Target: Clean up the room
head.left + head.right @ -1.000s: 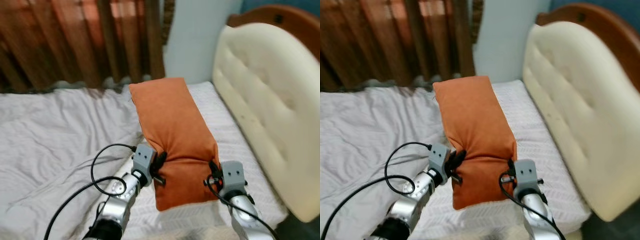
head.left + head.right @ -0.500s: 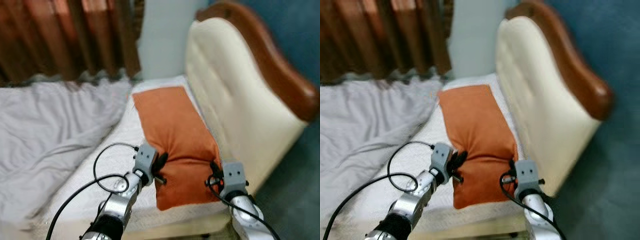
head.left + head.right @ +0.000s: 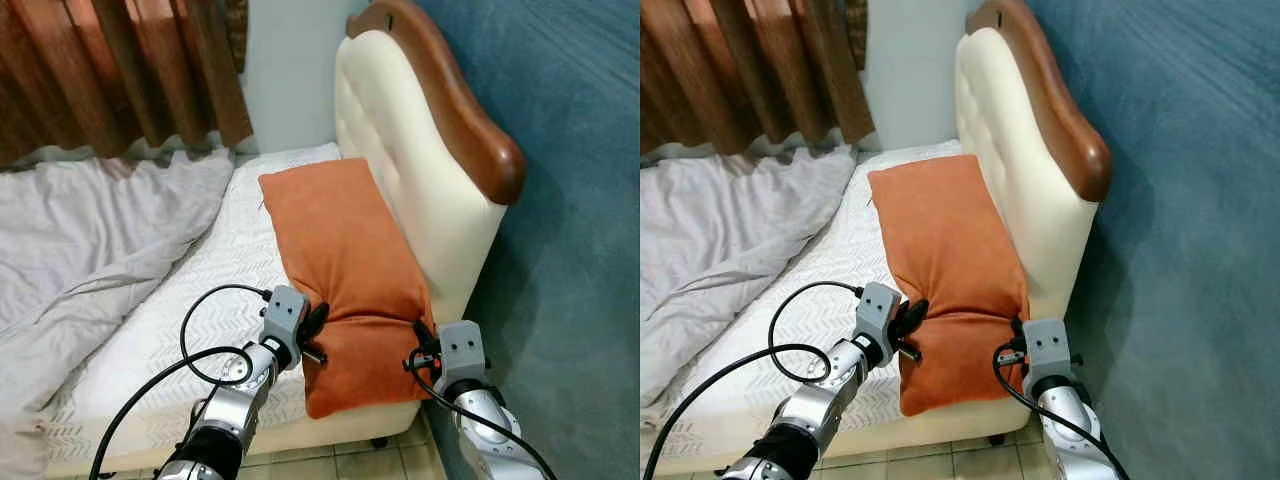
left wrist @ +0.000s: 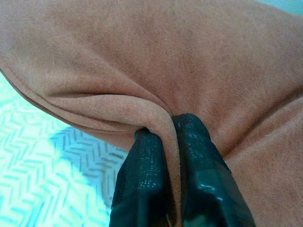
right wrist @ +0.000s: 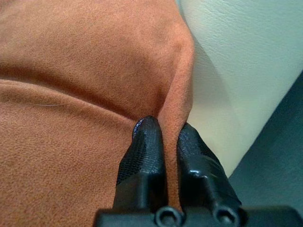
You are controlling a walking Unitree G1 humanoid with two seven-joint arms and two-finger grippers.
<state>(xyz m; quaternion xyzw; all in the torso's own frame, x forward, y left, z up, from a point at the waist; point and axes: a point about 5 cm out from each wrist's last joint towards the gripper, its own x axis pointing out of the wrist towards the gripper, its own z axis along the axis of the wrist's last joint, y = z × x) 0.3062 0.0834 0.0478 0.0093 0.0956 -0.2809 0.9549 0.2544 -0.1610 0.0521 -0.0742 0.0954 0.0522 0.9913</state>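
Since the earlier frames our view has swung to the right: the headboard (image 3: 400, 150), which stood at the right edge a second ago, now sits near the middle, the blue wall (image 3: 570, 120) has come in on the right, and the bed's near side edge and a strip of tiled floor (image 3: 330, 465) show below. The orange pillow (image 3: 345, 270) keeps the same place between our two hands throughout.

Going left to right: the rumpled grey sheet (image 3: 90, 240) lies over the left part of the bed, with brown curtains (image 3: 110, 70) behind it. Next comes the bare white mattress (image 3: 200, 290) with its herringbone weave. Our left hand (image 3: 314, 332) holds the pillow's left edge near its lower end; in the left wrist view its two black fingers (image 4: 147, 179) are pressed together on a fold of the orange cloth, with the mattress showing beneath.

The pillow stretches lengthwise from our hands up toward the wall, its right side just beside the cream padded headboard. Its lower corner reaches about to the mattress edge.

Our right hand (image 3: 424, 338) grips the pillow's right edge, level with the left one; in the right wrist view its fingers (image 5: 147, 151) pinch a ridge of the cloth, the headboard close alongside. A crease runs across the pillow between the two grips.
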